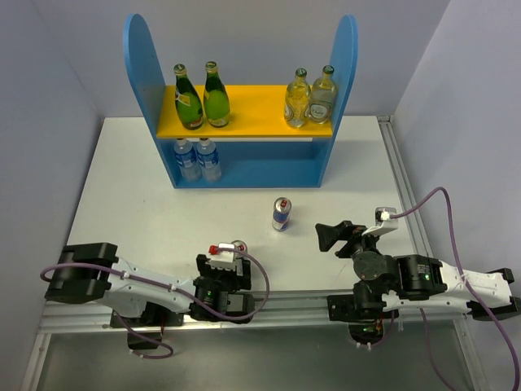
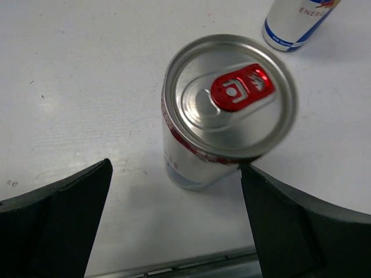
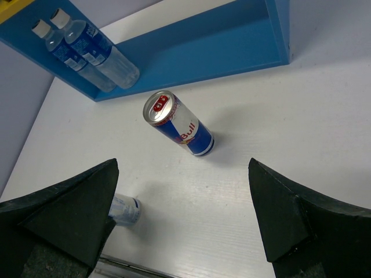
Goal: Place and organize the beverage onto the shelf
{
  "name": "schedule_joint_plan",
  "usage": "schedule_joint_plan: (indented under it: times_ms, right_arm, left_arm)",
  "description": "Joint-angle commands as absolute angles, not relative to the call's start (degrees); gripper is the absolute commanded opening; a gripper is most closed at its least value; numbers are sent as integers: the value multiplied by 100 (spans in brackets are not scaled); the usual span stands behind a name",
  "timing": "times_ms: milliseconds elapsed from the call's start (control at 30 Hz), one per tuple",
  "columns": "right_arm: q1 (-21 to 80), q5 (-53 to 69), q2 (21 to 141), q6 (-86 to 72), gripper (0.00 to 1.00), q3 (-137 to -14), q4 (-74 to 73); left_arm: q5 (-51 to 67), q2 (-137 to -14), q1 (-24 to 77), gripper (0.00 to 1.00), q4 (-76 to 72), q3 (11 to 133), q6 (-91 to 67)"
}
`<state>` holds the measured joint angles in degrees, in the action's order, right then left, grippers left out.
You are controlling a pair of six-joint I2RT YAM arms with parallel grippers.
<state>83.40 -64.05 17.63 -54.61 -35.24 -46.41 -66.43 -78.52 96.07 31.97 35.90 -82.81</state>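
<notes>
The blue shelf (image 1: pixel 244 175) stands at the back with a yellow upper board. Two green bottles (image 1: pixel 202 98) stand on the board's left, and two water bottles (image 1: pixel 197 159) on the lower level's left. They also show in the right wrist view (image 3: pixel 87 49). One silver-blue can (image 1: pixel 281 214) stands mid-table, also seen from the right wrist (image 3: pixel 179 124). The second can (image 2: pixel 229 110) stands at my open left gripper (image 2: pixel 175 167), its rim touching the right finger (image 2: pixel 290 220). My right gripper (image 3: pixel 182 165) is open and empty, short of the first can.
Two pale yellowish bottles (image 1: pixel 311 99) stand on the board's right end. The lower level's right part (image 3: pixel 232 35) holds nothing. A metal rail (image 1: pixel 277 305) runs along the near table edge. Grey walls enclose the table on three sides.
</notes>
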Motion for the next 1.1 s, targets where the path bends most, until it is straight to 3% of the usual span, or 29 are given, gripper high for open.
schedule_joint_plan:
  times_ms: [0,133,233,333,367,433,467,500,733,1067]
  right_arm:
    - [8367,-6601,1811,-5590,100,-3551,-4632]
    - [8367,-6618,1837,-5555,100,-3542,-4605]
    - [8367,-6627,1916,-5555,100,-3542,-4579]
    - [8367,-6618,2117,-5441,100,-3533,-4413]
    - [8367,-6601,2223,-5432,100,-3577,-4351]
    - [8367,-6531,2635,-5510,100,-3577,-4263]
    - [8367,-6435,2776,-5398,100,-3473,-3845]
    - [8367,-6373,3082,-5318,100,-3402,-3580]
    - [8245,-5715,4604,-4931,100,-3094,-1663]
    - [6865,-4685,6124,-4333,100,-2857,332]
  left_arm:
    - [-6689,-7927,9326,99,1341,3279,-7235]
    - [-6688,-8165,9036,97,277,3041,-6323]
    - [-6592,-8367,8834,89,-690,2936,-5681]
    - [-6504,-8586,8544,60,-1168,2874,-5249]
    - [-6574,-8639,8491,36,-1334,2900,-5169]
    - [-6601,-8736,8420,22,-1493,2944,-4845]
    - [-6592,-8745,8307,8,-1686,2988,-4704]
    - [-6566,-8719,8236,3,-1757,3014,-4598]
    - [-5802,-8078,7297,0,-3233,2821,-2937]
    - [-4440,-8287,5863,0,-4113,3366,-2040]
